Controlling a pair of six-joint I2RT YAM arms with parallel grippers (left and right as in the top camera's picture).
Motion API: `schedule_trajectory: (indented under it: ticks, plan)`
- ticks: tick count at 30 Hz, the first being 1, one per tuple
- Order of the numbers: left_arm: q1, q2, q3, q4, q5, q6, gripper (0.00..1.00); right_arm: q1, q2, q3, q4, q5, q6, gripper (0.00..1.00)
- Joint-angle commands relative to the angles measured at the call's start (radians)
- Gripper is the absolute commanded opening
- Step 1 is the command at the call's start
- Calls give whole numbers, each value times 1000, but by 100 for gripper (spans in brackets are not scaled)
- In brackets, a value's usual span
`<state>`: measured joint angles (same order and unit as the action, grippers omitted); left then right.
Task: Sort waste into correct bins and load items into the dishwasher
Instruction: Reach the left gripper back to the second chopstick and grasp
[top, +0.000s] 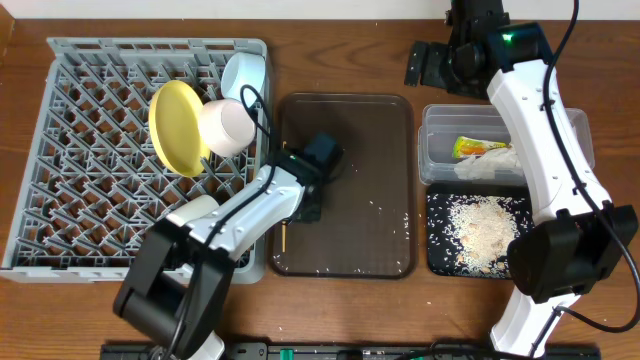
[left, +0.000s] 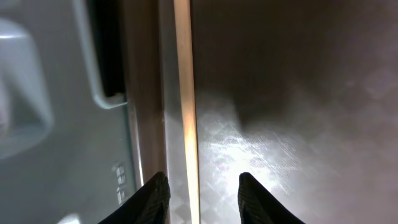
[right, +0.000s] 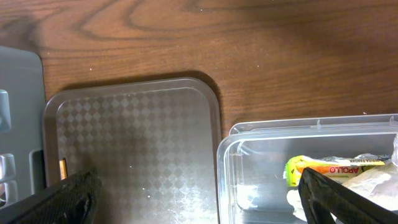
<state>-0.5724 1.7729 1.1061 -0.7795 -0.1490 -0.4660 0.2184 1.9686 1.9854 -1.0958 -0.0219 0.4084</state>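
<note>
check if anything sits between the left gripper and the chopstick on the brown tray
Nothing visible does. The left gripper is open and straddles the chopstick, which lies along the left edge of the serving tray. Only bare tray surface shows around it.

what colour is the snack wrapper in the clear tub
The wrapper is orange and yellow-green; the right wrist view shows it best.

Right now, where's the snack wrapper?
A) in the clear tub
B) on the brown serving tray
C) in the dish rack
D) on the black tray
A: the orange-and-green snack wrapper lies inside the clear tub, next to the crumpled tissue.
</note>
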Motion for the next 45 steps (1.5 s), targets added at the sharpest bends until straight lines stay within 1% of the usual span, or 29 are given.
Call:
schedule_trajectory:
  ticks: [1,11,15,20,24,27,28,33,37,40,45]
  plan:
    - [1,32,-8,8,-32,20,38,-2,3,-3,-1,10,-13,99]
    - [1,97,-10,49,-31,20,37,-2,3,-3,-1,10,-13,99]
    - [1,103,-11,54,-20,20,35,-2,3,-3,-1,10,-13,99]
    - [1,104,-12,56,-16,22,35,-2,3,-3,-1,10,-13,99]
    - [14,103,-12,61,-5,58,35,-2,3,-3,-1,10,-13,99]
    - [50,103,-12,80,68,92,35,-2,3,-3,-1,10,-13,99]
    - [74,103,-12,86,113,104,35,-2,3,-3,-1,10,-13,99]
    - [130,103,-12,79,143,115,35,-2,3,-3,-1,10,-13,99]
    - [128,103,-12,77,184,133,35,-2,3,-3,-1,10,-13,99]
    - [121,103,-20,89,188,132,31,-2,3,-3,-1,10,-13,99]
    - [116,103,-68,151,230,132,30,-1,3,-3,-1,10,-13,99]
